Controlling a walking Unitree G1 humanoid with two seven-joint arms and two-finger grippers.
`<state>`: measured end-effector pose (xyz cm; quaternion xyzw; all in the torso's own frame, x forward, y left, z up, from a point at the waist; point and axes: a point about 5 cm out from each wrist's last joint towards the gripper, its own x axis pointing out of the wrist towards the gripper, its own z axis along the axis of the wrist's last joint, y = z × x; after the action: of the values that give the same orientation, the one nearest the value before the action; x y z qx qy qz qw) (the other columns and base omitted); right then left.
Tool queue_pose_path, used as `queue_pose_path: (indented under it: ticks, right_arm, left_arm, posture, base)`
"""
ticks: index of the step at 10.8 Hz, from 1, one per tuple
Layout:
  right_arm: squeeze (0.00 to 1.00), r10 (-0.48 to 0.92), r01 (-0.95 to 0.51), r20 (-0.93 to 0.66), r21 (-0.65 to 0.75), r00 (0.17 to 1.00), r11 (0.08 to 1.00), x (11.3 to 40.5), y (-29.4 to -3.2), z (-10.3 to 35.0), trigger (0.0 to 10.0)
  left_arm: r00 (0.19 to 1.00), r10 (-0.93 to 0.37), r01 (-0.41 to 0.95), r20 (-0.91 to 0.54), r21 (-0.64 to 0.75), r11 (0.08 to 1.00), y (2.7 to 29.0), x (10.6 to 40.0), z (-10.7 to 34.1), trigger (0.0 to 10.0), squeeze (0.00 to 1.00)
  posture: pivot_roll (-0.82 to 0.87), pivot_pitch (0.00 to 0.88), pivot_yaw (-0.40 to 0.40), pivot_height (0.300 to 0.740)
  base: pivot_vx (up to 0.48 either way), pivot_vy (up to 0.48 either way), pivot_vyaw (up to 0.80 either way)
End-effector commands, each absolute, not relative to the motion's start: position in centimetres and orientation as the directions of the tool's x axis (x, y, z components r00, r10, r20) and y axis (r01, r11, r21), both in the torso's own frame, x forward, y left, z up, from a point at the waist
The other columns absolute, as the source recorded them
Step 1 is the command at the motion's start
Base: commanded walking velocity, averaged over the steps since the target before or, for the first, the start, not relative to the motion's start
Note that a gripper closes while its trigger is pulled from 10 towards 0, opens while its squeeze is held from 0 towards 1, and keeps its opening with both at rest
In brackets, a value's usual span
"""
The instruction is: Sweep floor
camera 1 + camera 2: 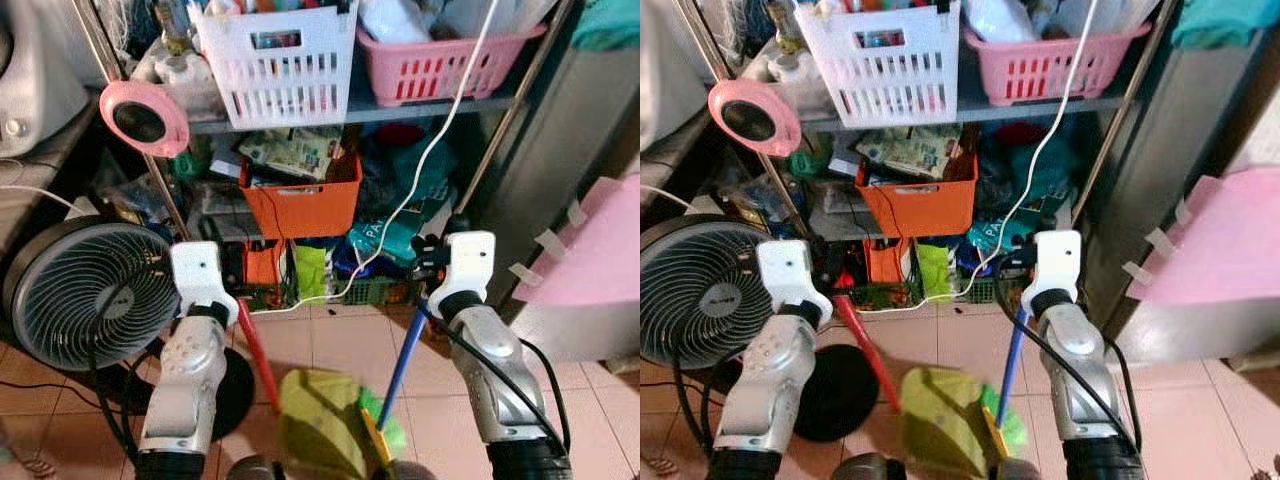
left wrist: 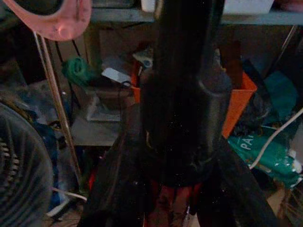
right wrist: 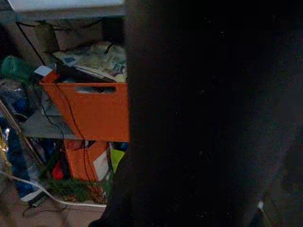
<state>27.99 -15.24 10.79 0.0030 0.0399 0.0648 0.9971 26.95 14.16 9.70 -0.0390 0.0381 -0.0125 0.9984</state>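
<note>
Right hand (image 1: 432, 262) is clamped on the blue broom handle (image 1: 404, 362), left hand (image 1: 232, 290) on the red dustpan handle (image 1: 258, 355). Both sticks slant from the hands, at 11 and 1 o'clock, down to 6 o'clock near the robot's feet, where the green dustpan (image 1: 318, 420) and broom head (image 1: 385, 428) sit almost touching. Count: one broom, one dustpan, one fan (image 1: 85, 290) at 9 o'clock, three baskets I think, shelf's a mess. Floor tiles (image 1: 335, 340) lie between the arms.

Floor (image 1: 330, 345): pale pink tiles.
On the floor: round grey fan (image 1: 85, 290) at the robot's left, white cable (image 1: 300, 303) trailing along the shelf foot.
Shelf (image 1: 440, 103): grey board carrying white basket (image 1: 275, 60) and pink basket (image 1: 440, 62) side by side.
Lower level: orange bin (image 1: 302, 205) holding papers.
</note>
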Motion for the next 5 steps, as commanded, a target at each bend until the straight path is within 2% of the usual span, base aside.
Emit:
queue_pose_path:
  ticks: [1,4,5]
  right_arm:
    - [0.00,0.102,-0.102,-0.101,0.010,0.990,0.995,28.3,-15.1,10.8,10.0]
    - [0.00,0.083,-0.085,-0.068,-0.039,0.994,0.996,28.5,-15.7,11.3,10.0]
    - [0.00,0.029,-0.034,-0.062,-0.087,0.998,0.996,29.1,-16.5,11.6,10.0]
  left_arm:
    - [0.998,-0.015,0.012,-0.059,-0.048,0.999,14.7,27.2,10.3,10.0,0.00]
    - [0.996,-0.058,0.055,-0.067,-0.050,0.997,13.7,27.3,10.5,10.0,0.00]
    - [0.999,-0.030,0.027,-0.040,-0.076,0.997,13.9,27.6,11.1,10.0,0.00]
  posture:
    - [-0.03,0.000,0.084,0.740]
    - [-0.02,0.000,0.077,0.740]
    - [-0.02,0.000,0.077,0.740]
  base:
    - [0.000,0.000,0.00]
    - [0.000,0.000,0.00]
    - [0.000,0.000,0.00]
